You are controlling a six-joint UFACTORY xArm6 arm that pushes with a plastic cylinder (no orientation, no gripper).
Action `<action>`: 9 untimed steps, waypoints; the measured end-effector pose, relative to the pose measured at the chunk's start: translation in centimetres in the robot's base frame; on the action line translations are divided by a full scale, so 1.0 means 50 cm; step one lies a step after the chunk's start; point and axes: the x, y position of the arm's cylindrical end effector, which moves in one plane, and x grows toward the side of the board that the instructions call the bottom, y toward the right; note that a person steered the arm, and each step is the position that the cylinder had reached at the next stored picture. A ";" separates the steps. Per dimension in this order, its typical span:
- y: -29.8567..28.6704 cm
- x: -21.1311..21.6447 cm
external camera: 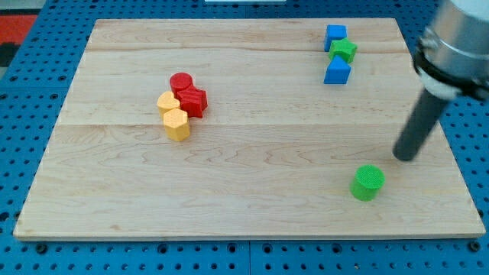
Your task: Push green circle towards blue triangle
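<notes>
Camera view: the wooden worktop [252, 198] carries two groups of blocks and one loner. The green circle [367, 182], a short cylinder, sits alone near the view's bottom right, well apart from everything else. My tip [406, 156] rests on the board just to the upper right of it, near but not touching. There is no claw on this rig, only the dark rod, so nothing can be said to be wide, narrow or holding.

At the view's top right three blocks stand in a tight column: a blue cube-like block [335, 35] at the top, a green star [343, 50] in the middle, and below it the blue triangle [337, 72], though its shape is hard to make out at this size. Left of centre is a cluster: a red circle [181, 81], a red star block [193, 101], a yellow heart-like block [168, 102] and a yellow hexagon [176, 124], all touching or nearly so.

To do the step well, I judge that the tip stands on the wrong side. The target lies up the view and slightly left of the green circle, so the tip should first go round to the circle's lower edge, a touch to the right, without brushing it. Then push steadily up the view, keeping the contact centred, since a round block slips sideways off a rod easily. Stop short of the column so the star and cube are not knocked.
</notes>
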 end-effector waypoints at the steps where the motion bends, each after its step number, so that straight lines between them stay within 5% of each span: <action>1: -0.107 0.061; 2: -0.231 0.034; 3: -0.201 0.062; 5: -0.362 0.075; 9: -0.325 -0.081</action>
